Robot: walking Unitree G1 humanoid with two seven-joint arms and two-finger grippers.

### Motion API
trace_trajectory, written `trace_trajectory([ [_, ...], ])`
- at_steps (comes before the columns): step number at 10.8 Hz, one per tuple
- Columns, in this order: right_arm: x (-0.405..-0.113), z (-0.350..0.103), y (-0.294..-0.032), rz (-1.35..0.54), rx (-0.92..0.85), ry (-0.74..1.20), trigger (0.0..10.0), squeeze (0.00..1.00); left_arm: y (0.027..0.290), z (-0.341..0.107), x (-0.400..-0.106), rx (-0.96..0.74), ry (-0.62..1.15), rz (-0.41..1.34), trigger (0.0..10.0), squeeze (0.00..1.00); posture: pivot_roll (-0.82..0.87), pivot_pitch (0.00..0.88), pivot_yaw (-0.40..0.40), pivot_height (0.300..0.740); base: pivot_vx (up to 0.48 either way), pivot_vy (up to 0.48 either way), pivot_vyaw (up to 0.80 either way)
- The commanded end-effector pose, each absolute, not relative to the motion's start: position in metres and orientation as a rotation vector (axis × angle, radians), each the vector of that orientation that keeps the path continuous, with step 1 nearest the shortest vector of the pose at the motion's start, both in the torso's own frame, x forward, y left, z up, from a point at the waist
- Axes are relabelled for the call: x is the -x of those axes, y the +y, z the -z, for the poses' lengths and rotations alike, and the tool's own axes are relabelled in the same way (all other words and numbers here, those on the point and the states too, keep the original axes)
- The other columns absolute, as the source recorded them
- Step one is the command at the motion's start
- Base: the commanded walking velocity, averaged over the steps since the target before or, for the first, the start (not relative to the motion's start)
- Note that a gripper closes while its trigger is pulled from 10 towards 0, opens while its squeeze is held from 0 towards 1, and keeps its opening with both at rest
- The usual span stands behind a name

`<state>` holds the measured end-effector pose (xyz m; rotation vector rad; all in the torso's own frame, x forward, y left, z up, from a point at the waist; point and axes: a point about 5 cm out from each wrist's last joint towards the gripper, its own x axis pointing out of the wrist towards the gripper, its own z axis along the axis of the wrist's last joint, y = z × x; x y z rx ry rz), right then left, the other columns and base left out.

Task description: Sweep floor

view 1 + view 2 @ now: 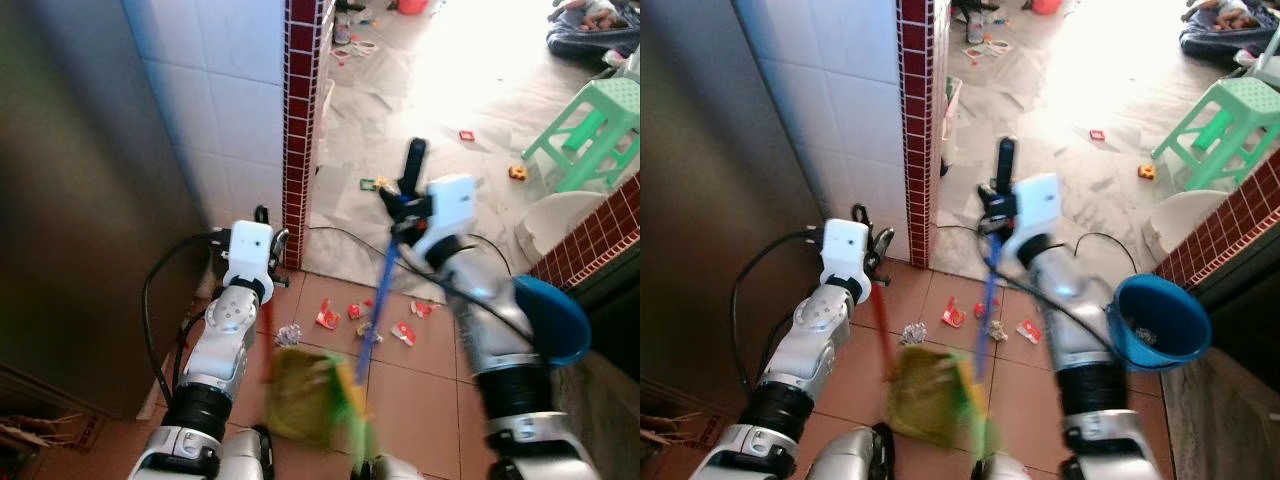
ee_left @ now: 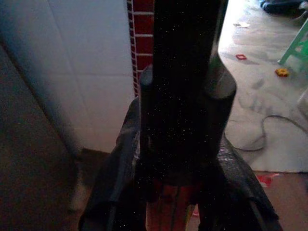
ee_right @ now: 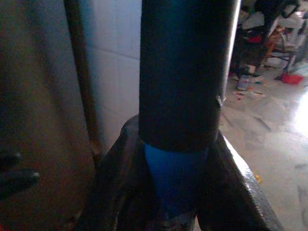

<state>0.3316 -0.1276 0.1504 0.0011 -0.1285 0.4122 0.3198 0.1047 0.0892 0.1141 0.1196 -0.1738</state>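
Blue broom handle [image 1: 375, 300] with black top grip is pinched by the right end effector [image 1: 405, 205], fingers pressed on the shaft; wrist view confirms the clamp. Red dustpan handle [image 1: 883, 335] is clamped in the left end effector [image 1: 868, 255] near the red-tiled wall edge [image 1: 303, 120] at 11 o'clock. Yellow-green dustpan [image 1: 300, 395], blurred, sits low at 6 o'clock on the terracotta floor [image 1: 420, 390]. Red scraps [image 1: 328, 317] and a foil ball [image 1: 288, 334] lie just past it. Blue bucket [image 1: 1160, 322] at 4 o'clock, green stool [image 1: 590, 130] at 2. No legible writing anywhere.
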Motion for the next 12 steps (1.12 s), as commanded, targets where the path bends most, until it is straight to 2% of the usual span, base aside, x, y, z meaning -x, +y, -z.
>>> trace_trajectory([
  [1, -0.337, -0.164, -0.132, -0.361, 0.039, -0.204, 10.0, 0.0, 0.11, -0.096, -0.324, -0.145, 0.084, 0.155, 10.0, 0.0, 0.0, 0.04, -0.033, 0.74, 0.0, 0.0, 0.0],
  [4, -0.35, -0.17, -0.154, -0.158, 0.083, -0.227, 10.0, 0.0, 0.121, -0.097, -0.324, -0.173, 0.087, 0.155, 10.0, 0.0, 0.01, 0.021, -0.025, 0.74, 0.0, 0.0, 0.0],
  [7, -0.359, -0.164, -0.153, -0.129, 0.076, -0.182, 10.0, 0.0, 0.117, -0.093, -0.323, -0.093, 0.122, 0.176, 10.0, 0.0, 0.0, 0.007, -0.007, 0.74, 0.0, 0.0, 0.0],
  [8, -0.361, -0.16, -0.148, -0.126, 0.004, -0.148, 10.0, 0.0, 0.114, -0.091, -0.323, -0.035, 0.147, 0.175, 10.0, 0.0, 0.0, 0.007, -0.002, 0.74, 0.0, 0.0, 0.0],
  [10, -0.366, -0.163, -0.13, -0.161, -0.26, -0.107, 10.0, 0.0, 0.106, -0.093, -0.323, 0.026, 0.154, 0.178, 10.0, 0.0, 0.01, 0.011, -0.001, 0.74, 0.0, 0.0, 0.0],
  [12, -0.371, -0.179, -0.125, -0.217, -0.271, -0.143, 10.0, 0.0, 0.103, -0.097, -0.325, -0.023, 0.127, 0.189, 10.0, 0.0, 0.01, 0.019, -0.001, 0.74, 0.0, 0.0, 0.0],
])
